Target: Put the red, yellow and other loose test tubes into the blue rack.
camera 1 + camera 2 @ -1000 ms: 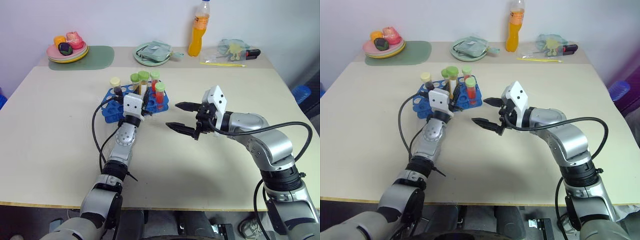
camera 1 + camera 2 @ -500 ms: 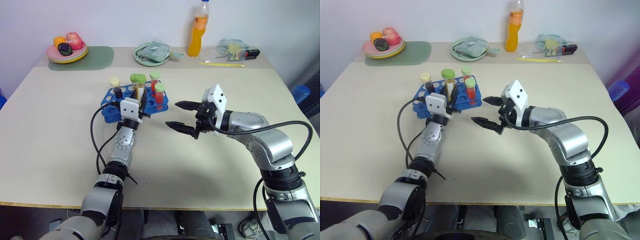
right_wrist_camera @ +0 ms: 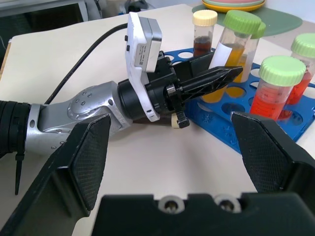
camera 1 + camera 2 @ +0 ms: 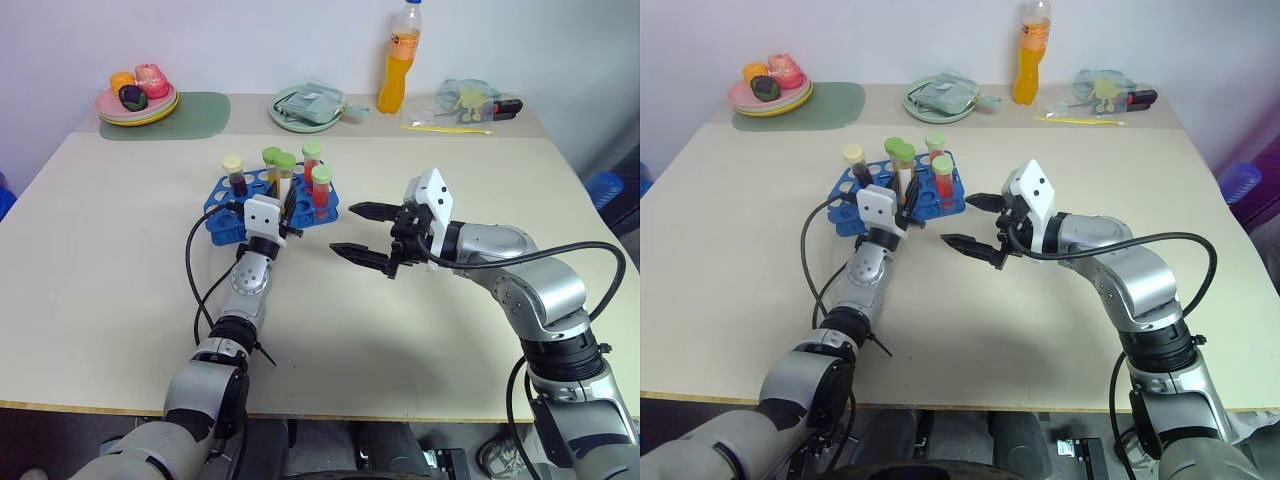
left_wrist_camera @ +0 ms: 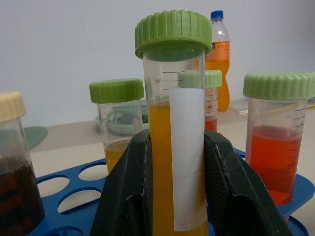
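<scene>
The blue rack lies on the table's far left-centre. In it stand a dark tube with a cream cap, a yellow tube and two red tubes, all upright. My left gripper is shut on another yellow, green-capped tube and holds it upright over the rack's near right part. Its fingers hide the tube's foot, so I cannot tell if it sits in a hole. My right gripper hangs open and holds nothing, to the right of the rack, pointing at it.
Along the far edge stand an orange drink bottle, a green plate with a packet, a stack of plates with toy food on a green mat, and a plastic bag.
The left gripper keeps its hold on the yellow tube over the rack, at most a touch lower. The right arm has not moved.
</scene>
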Action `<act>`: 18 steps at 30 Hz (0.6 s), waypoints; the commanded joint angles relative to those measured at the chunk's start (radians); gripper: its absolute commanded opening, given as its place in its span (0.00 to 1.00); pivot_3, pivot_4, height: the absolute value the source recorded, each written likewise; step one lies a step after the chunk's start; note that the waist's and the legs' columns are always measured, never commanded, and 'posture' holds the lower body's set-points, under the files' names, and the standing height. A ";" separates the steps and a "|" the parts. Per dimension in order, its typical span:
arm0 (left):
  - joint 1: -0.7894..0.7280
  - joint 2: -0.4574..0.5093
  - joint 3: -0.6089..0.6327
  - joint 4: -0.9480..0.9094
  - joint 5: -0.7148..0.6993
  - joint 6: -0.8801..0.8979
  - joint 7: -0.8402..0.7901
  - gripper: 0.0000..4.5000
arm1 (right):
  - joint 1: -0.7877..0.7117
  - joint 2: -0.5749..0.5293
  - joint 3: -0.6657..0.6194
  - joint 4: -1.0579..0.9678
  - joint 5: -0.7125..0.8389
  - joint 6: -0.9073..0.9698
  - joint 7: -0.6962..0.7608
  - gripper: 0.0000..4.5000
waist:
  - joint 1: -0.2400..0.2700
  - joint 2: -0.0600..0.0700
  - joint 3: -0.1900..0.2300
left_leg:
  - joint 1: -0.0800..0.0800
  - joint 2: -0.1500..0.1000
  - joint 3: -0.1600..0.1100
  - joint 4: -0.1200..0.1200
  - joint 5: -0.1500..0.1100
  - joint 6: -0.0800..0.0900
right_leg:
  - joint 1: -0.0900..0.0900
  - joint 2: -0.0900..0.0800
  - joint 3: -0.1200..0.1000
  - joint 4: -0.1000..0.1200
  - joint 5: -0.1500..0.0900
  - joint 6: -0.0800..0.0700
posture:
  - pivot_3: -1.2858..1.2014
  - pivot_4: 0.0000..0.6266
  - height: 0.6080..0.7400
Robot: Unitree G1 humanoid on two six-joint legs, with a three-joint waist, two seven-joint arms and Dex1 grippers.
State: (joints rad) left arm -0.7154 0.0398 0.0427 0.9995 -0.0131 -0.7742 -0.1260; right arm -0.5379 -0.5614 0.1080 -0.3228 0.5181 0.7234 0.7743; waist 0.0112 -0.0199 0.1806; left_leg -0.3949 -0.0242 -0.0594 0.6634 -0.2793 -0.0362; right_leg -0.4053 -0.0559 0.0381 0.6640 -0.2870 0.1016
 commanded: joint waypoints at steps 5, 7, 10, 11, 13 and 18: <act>0.016 -0.001 0.006 0.003 0.021 -0.012 0.038 0.19 | -0.013 0.001 -0.029 -0.051 0.020 0.002 -0.006 0.96 | 0.000 0.000 0.000 | 0.000 0.000 0.000 0.000 0.000 0.000 | 0.000 0.000 0.000 0.000 0.000 0.000 | 0.52 0.24 0.92; 0.022 -0.003 0.009 0.004 0.012 0.005 0.034 0.19 | -0.014 0.002 -0.029 -0.049 0.021 0.001 -0.006 0.96 | 0.000 0.000 0.000 | 0.000 0.000 0.000 0.000 0.000 0.000 | 0.000 0.000 0.000 0.000 0.000 0.000 | 0.52 0.24 0.92; 0.026 -0.004 0.015 -0.001 0.012 0.012 0.051 0.61 | -0.016 0.003 -0.027 -0.047 0.021 0.000 -0.005 0.96 | -0.001 0.000 0.000 | 0.000 0.000 0.000 0.000 0.000 0.000 | 0.000 0.000 0.000 0.000 0.000 0.000 | 0.52 0.24 0.92; 0.026 -0.005 0.021 -0.006 0.005 0.015 0.052 0.73 | -0.017 0.003 -0.026 -0.046 0.020 -0.001 -0.005 0.96 | -0.001 0.000 0.000 | 0.000 0.000 0.000 0.000 0.000 0.000 | 0.000 0.000 0.000 0.000 0.000 0.000 | 0.52 0.24 0.92; 0.028 -0.005 0.031 -0.020 -0.006 0.019 0.056 0.96 | -0.018 0.004 -0.024 -0.045 0.019 -0.002 -0.004 0.96 | -0.001 0.000 0.000 | 0.000 0.000 0.000 0.000 0.000 0.000 | 0.000 0.000 0.000 0.000 0.000 0.000 | 0.52 0.24 0.92; 0.080 -0.002 0.047 -0.166 -0.059 0.040 0.028 0.98 | -0.017 0.002 -0.024 -0.046 0.016 -0.004 -0.005 0.96 | -0.006 0.000 0.000 | 0.000 0.000 0.000 0.000 0.000 0.000 | 0.000 0.000 0.000 0.000 0.000 0.000 | 0.52 0.24 0.92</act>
State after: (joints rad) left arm -0.6506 0.0342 0.0712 0.9017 -0.0462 -0.7380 -0.0915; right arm -0.5382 -0.5614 0.1080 -0.3319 0.5251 0.7296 0.7710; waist 0.0055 -0.0196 0.1804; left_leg -0.3949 -0.0237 -0.0595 0.6632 -0.2793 -0.0361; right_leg -0.4056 -0.0558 0.0382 0.6641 -0.2870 0.1016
